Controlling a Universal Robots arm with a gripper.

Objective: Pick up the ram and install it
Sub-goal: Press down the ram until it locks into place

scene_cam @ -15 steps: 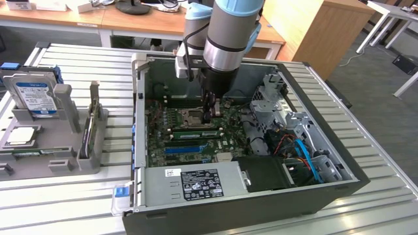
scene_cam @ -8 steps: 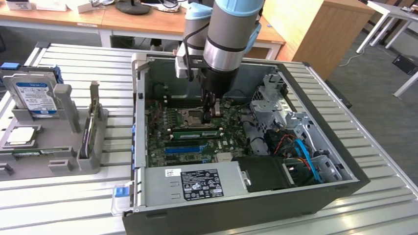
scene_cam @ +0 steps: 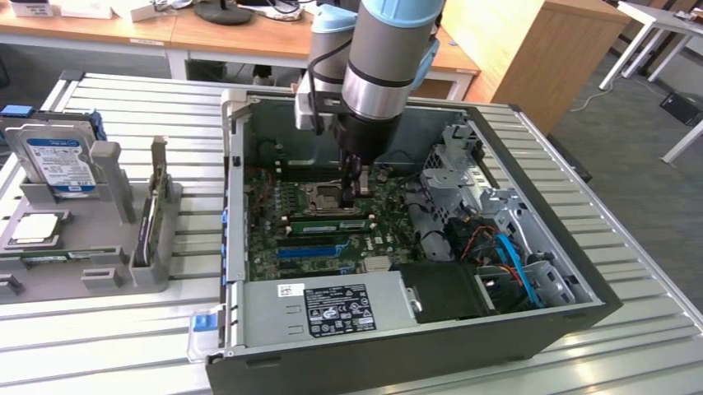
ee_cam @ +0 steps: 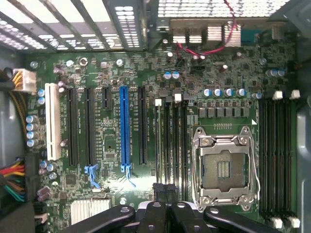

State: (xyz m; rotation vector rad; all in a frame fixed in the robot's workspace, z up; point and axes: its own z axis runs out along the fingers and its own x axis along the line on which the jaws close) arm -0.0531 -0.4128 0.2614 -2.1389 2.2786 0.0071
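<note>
The ram [scene_cam: 316, 220] is a long green stick lying in a memory slot just beside the CPU socket [scene_cam: 328, 197] on the motherboard inside the open computer case [scene_cam: 528, 148]. My gripper [scene_cam: 354, 197] reaches straight down into the case, its black fingertips shut together over the right end of that slot row. In the wrist view the gripper [ee_cam: 163, 190] hangs over the end of the slots between the blue slot [ee_cam: 124, 126] and the socket [ee_cam: 223, 167]. The ram [ee_cam: 159, 145] shows there as the paler strip in the nearest slot. Nothing is between the fingers.
A power supply [scene_cam: 329, 309] fills the case's near side, and a metal drive cage [scene_cam: 462, 173] with blue cables [scene_cam: 516, 263] stands on the exterior view's right. A grey fixture [scene_cam: 99, 247] on the left holds a hard drive [scene_cam: 61, 160]. Black empty memory slots [ee_cam: 277, 150] lie beyond the socket.
</note>
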